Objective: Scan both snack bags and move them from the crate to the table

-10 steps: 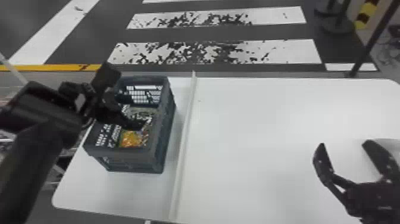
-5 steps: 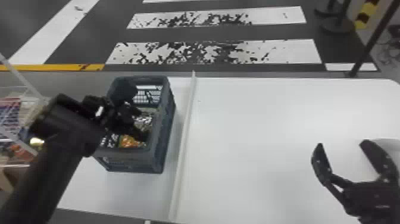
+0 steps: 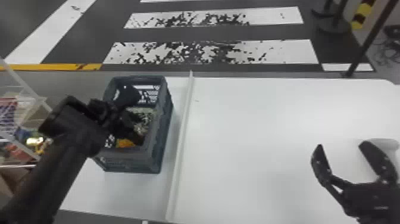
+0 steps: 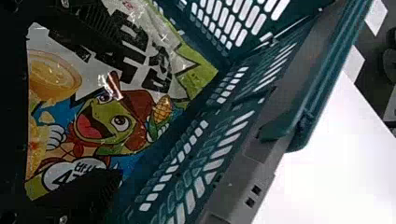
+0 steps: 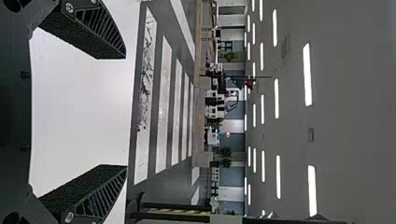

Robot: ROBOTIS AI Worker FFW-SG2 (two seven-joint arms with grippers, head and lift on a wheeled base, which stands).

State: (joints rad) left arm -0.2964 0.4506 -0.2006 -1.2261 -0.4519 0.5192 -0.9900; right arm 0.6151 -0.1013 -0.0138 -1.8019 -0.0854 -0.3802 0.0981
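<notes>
Left arm (image 3: 56,155) shifted toward crate (image 3: 131,162), left end effector (image 3: 137,118) apart over partly hidden snack bag (image 4: 112,116), right end effector (image 3: 341,145) apart

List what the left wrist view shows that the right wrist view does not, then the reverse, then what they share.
Left wrist view's part: a snack bag with a cartoon character, inside the slotted crate, and the left gripper, its fingers spread over the bag.

Right wrist view's part: the right gripper, open with nothing between its fingers, and beyond it the hall with rows of ceiling lights.

Shared: the white table and white stripes on the dark floor.
</notes>
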